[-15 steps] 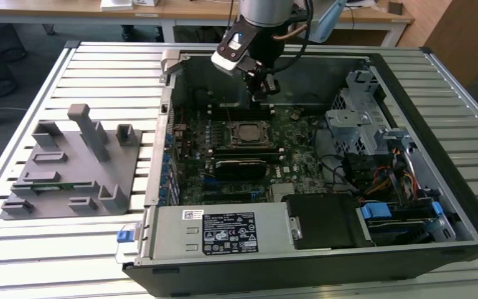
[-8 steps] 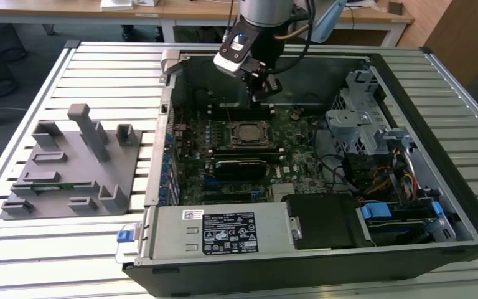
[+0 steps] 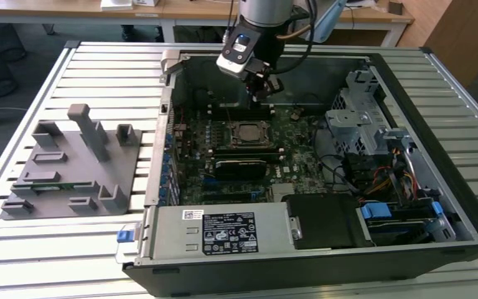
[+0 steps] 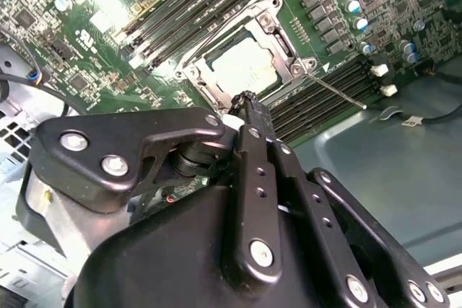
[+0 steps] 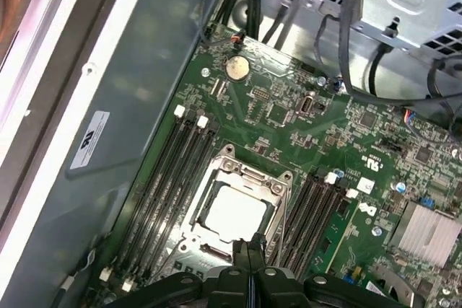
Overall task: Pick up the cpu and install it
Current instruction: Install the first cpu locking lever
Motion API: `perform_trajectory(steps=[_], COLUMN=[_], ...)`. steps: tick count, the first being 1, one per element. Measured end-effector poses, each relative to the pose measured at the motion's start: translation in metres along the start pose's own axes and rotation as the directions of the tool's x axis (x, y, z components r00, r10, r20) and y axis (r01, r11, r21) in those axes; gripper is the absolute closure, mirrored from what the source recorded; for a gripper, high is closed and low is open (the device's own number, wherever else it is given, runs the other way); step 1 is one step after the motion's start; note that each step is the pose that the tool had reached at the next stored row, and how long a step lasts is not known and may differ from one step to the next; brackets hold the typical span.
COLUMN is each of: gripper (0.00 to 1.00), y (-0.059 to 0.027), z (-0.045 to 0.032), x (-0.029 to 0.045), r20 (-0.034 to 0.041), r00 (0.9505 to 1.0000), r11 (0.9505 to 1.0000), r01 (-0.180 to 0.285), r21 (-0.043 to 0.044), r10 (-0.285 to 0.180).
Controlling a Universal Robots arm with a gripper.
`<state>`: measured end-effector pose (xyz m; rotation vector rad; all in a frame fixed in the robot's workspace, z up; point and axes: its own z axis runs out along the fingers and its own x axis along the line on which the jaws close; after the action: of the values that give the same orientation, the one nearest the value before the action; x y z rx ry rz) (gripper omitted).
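Observation:
The cpu lies flat inside the motherboard socket frame, its pale silvery top facing up. In both wrist views the cpu sits within the open metal frame. My gripper hangs inside the open computer case, a little above and behind the socket. Its black fingertips are pressed together with nothing between them. In the second wrist view the gripper ends just beside the socket's edge, apart from the chip.
A grey plastic tray with a green memory stick sits at the exterior view's left. Inside the case are memory slots, a metal drive cage, cables and a power supply. A thin socket lever sticks out.

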<state>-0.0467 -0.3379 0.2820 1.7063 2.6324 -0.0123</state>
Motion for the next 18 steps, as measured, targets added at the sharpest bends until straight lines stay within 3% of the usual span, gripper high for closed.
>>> perform_trajectory(steps=[5, 11, 14, 18], gripper=[0.89, 0.89, 0.89, 0.89], y=[0.0000, -0.0001, -0.0001, -0.0001], z=[0.0000, 0.0000, 0.0001, 0.0004], x=[0.0000, -0.0001, -0.0002, -0.0001], r20=[0.0003, 0.0006, 0.0008, 0.0012], r00=[0.9987, 0.9936, 0.9869, 0.9724], r11=[0.9987, 0.9936, 0.9869, 0.9724], r01=[0.052, 0.113, 0.161, 0.233], r21=[-0.0004, -0.0008, -0.0012, -0.0017], r10=[-0.052, -0.113, -0.161, -0.233])
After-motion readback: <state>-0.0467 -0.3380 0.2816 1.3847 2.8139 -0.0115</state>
